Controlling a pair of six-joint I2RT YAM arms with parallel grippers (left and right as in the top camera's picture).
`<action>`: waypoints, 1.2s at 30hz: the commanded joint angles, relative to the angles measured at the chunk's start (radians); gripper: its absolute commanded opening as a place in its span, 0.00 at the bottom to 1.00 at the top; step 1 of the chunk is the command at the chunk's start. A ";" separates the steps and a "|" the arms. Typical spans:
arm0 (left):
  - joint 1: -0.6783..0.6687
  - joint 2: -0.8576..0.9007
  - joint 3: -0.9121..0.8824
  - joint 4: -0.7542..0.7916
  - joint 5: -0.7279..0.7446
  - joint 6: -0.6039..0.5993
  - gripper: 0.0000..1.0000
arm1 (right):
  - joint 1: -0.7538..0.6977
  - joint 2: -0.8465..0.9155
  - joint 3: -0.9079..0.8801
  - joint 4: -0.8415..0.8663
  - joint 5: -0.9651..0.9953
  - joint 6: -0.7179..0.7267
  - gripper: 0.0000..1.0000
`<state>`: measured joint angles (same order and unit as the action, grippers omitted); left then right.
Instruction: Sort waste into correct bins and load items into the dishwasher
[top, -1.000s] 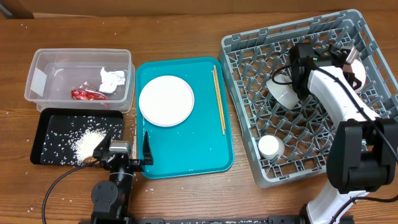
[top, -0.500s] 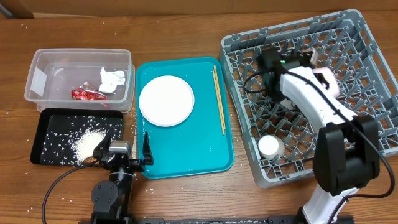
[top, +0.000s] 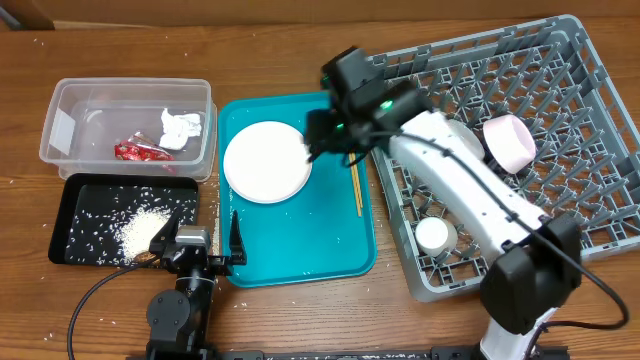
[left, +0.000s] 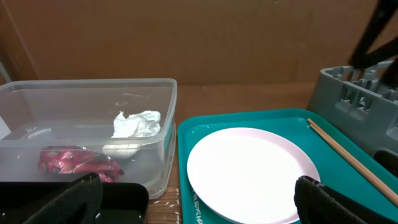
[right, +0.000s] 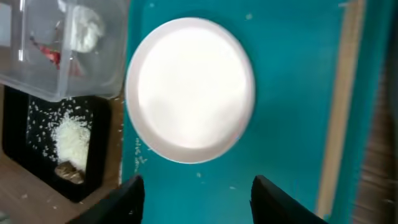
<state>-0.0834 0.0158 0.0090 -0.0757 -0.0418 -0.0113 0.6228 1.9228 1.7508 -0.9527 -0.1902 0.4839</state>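
1. Since a second ago the right gripper (top: 316, 138) has swung from over the grey dish rack (top: 590, 120) to the teal tray (top: 300, 250).
2. Its jaws are spread and empty, at the white plate's (top: 267, 161) 2 o'clock edge.
3. Chopsticks (top: 352, 160) lie at the plate's 3 o'clock.
4. A bowl (top: 508, 140) sits tilted in the rack.
5. The left gripper (left: 199, 208) is spread, empty, at the tray's 7 o'clock.

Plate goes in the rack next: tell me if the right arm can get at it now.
Probably yes: the right gripper hangs over the white plate, jaws open, nothing on it; the chopsticks lie clear beside.
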 joint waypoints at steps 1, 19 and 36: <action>0.006 -0.010 -0.004 0.002 -0.002 0.008 1.00 | 0.064 0.105 -0.031 0.037 0.175 0.145 0.57; 0.006 -0.010 -0.004 0.002 -0.002 0.008 1.00 | 0.041 0.203 0.032 -0.016 0.326 0.192 0.04; 0.006 -0.010 -0.004 0.003 -0.002 0.008 1.00 | -0.179 -0.162 0.016 -0.123 1.177 -0.238 0.04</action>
<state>-0.0830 0.0158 0.0090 -0.0757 -0.0418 -0.0113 0.4530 1.7153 1.7760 -1.0851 0.8921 0.3580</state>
